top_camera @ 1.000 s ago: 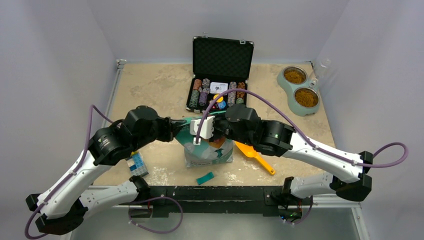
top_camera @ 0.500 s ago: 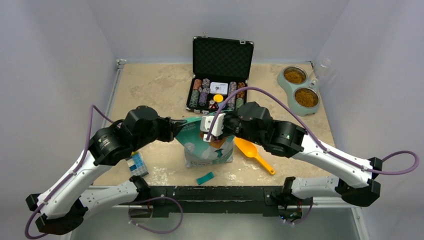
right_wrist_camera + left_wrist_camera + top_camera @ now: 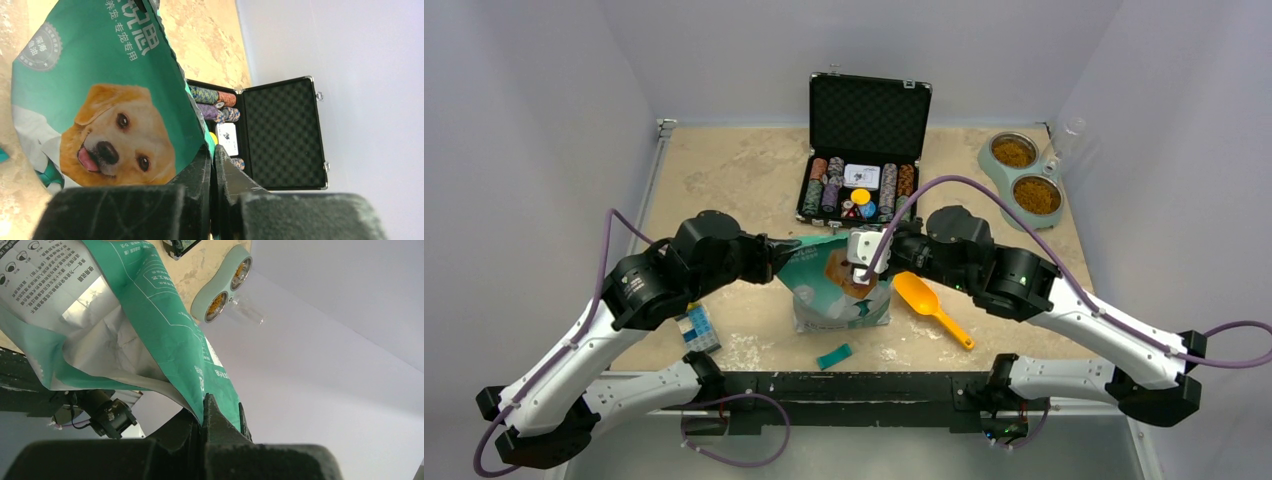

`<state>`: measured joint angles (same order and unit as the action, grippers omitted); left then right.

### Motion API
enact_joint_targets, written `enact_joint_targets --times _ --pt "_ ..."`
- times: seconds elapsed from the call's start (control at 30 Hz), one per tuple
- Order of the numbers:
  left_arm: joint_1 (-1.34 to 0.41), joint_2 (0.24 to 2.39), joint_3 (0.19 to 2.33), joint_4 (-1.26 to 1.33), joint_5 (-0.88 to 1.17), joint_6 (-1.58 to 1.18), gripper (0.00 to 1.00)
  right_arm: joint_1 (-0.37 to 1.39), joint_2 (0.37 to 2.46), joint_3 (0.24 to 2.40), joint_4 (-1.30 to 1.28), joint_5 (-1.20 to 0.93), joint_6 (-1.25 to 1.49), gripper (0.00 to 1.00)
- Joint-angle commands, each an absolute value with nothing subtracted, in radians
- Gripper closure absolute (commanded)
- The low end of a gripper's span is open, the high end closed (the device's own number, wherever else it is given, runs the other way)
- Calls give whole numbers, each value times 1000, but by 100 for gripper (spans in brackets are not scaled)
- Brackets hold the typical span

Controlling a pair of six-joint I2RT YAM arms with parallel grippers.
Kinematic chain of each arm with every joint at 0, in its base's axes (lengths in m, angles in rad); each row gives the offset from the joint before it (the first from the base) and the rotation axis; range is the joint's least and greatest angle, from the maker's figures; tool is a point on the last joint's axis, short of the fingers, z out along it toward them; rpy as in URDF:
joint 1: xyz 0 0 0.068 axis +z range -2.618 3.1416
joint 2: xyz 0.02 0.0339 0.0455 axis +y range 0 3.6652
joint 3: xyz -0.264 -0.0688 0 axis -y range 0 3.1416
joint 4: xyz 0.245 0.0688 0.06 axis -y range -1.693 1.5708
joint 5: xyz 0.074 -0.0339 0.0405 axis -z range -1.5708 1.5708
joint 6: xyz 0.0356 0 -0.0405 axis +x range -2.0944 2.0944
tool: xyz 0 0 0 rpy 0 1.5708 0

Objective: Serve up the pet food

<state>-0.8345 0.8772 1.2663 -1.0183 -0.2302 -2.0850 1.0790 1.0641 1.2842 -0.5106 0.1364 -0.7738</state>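
Pet food (image 3: 1036, 196) shows in the twin bowl (image 3: 1024, 173) at the far right of the table (image 3: 724, 170); rest presumably in the teal bag (image 3: 839, 295) mid-table. My left gripper (image 3: 204, 407) and right gripper (image 3: 210, 152) are each clamped on opposite edges of the bag's mouth, likely to hold it upright and control the opening.

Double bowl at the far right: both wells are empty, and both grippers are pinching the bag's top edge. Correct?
Not quite. In the top external view both wells of the double bowl already hold brown kibble. The rest stands: the left gripper and the right gripper each pinch the bag's top edge.
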Motion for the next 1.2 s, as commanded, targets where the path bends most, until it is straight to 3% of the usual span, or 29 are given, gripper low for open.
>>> enact_joint_targets --times 0.0,0.03,0.07,0.1,0.27,0.3,0.33,0.4,0.53,0.6,0.63,0.8,0.9,0.97,1.03,1.17 --pt "-825 836 1331 -1054 -311 -2196 100 1017 975 1270 -484 294 -769 81" --pt "-825 838 1333 -1055 -313 -2196 100 1017 973 1253 -472 312 -783 83" --pt "-826 840 1335 -1055 -313 -2197 100 1016 977 1255 -486 317 -785 98" --pt "-826 842 1337 -1055 -313 -2197 100 1014 988 1263 -511 329 -783 100" --pt "-825 848 1344 -1059 -317 -2195 100 1014 975 1256 -502 341 -776 100" --pt "-825 849 1346 -1059 -317 -2195 100 1011 966 1246 -479 346 -774 82" --pt "-826 850 1348 -1060 -318 -2195 100 1011 956 1228 -453 354 -787 77" --pt "-826 851 1350 -1060 -319 -2194 100 1009 956 1223 -465 364 -803 100" --pt "-825 853 1350 -1058 -320 -2194 100 1004 971 1244 -503 349 -787 100" --pt "-825 854 1351 -1056 -321 -2192 100 1004 958 1242 -479 325 -770 95" --pt "-825 854 1352 -1056 -321 -2192 100 1004 959 1240 -475 326 -777 100" --pt "-826 857 1354 -1050 -320 -2189 100 1003 964 1255 -517 307 -777 100" --pt "-825 867 1350 -1014 -287 -2184 65 1007 944 1252 -500 263 -779 100" --pt "-825 888 1362 -1003 -262 -2175 51 1008 952 1253 -503 256 -789 100" --pt "-826 909 1386 -1007 -249 -2161 47 1013 965 1250 -505 267 -809 100" --pt "-825 921 1374 -986 -243 -2157 50 1034 975 1248 -497 276 -829 100"
